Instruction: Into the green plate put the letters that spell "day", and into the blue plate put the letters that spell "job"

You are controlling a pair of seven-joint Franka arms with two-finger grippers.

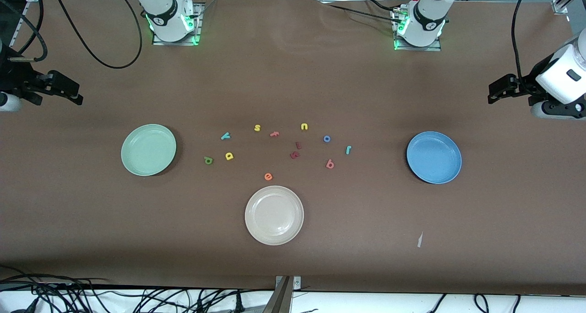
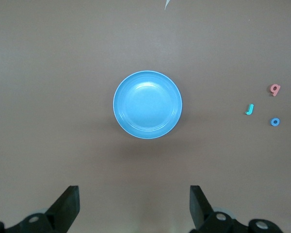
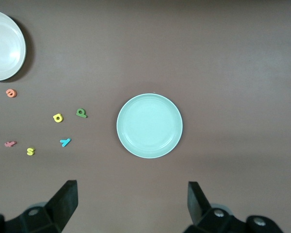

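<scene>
Both arms waited raised at the counter's ends. The left gripper (image 2: 134,206) hung released, fingers spread wide, over bare counter beside the blue plate (image 1: 434,157); the right gripper (image 3: 132,204) hung likewise released beside the green plate (image 1: 148,149).

Both plates held nothing. Between them lay the loose letters: the green d (image 1: 208,160), yellow a (image 1: 229,156) and teal y (image 1: 225,136) near the green plate; the blue o (image 1: 327,138), teal j (image 1: 348,149) and pink b (image 1: 329,164) toward the blue plate.
</scene>
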